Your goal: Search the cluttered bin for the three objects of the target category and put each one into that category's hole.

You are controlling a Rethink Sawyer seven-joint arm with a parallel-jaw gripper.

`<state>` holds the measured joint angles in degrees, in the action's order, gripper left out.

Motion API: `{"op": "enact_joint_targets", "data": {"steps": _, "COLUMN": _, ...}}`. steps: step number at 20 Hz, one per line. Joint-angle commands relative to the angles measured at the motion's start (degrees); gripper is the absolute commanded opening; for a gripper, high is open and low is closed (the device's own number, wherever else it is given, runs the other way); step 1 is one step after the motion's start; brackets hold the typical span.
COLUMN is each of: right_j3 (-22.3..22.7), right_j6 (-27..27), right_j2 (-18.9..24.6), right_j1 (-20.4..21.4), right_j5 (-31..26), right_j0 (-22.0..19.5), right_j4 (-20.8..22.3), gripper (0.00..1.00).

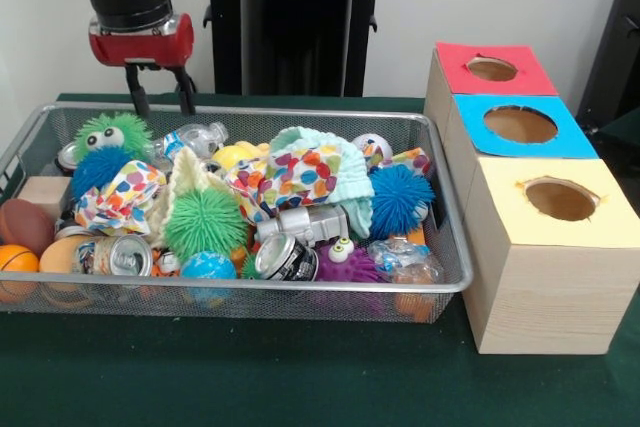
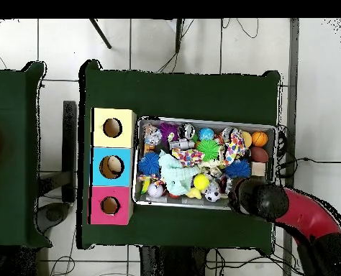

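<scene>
The silver wire-mesh bin (image 1: 250, 285) lies on the green table, full of mixed things. They include a green spiky ball (image 1: 205, 222), blue spiky balls (image 1: 400, 199), crushed cans (image 1: 288, 257), dotted cloths (image 1: 300, 172) and a crumpled plastic bottle (image 1: 200, 137). My gripper (image 1: 160, 95) hangs open and empty just above the bin's far left rim, over a green fuzzy toy with eyes (image 1: 112, 135). In the overhead view the bin (image 2: 206, 120) shows, and the arm's head (image 2: 260, 198) hides the gripper at the bin's lower right corner.
Three wooden boxes stand in a row beside the bin, each with a round hole: red top (image 1: 493, 68), blue top (image 1: 520, 125), yellow top (image 1: 560, 199). In the overhead view they lie left of the bin (image 2: 112, 167). The black pedestal (image 1: 295, 17) stands behind.
</scene>
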<state>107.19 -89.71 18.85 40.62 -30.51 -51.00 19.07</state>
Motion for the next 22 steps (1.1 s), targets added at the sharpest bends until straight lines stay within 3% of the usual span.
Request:
{"op": "enact_joint_targets", "data": {"steps": 1, "right_j3": -4.5, "right_j6": 0.0, "right_j2": 5.5, "right_j1": 0.7, "right_j5": -3.8, "right_j0": -0.4, "right_j4": -3.2, "gripper": 1.00}}
{"op": "enact_joint_targets", "data": {"steps": 14, "right_j3": -6.3, "right_j6": -5.8, "right_j2": 2.9, "right_j1": -3.5, "right_j5": 1.1, "right_j0": 3.0, "right_j4": -4.1, "gripper": 1.00}}
{"op": "enact_joint_targets", "data": {"steps": 22, "right_j3": -4.5, "right_j6": -12.2, "right_j2": -1.5, "right_j1": -5.8, "right_j5": 8.3, "right_j0": 5.1, "right_j4": -4.4, "gripper": 1.00}}
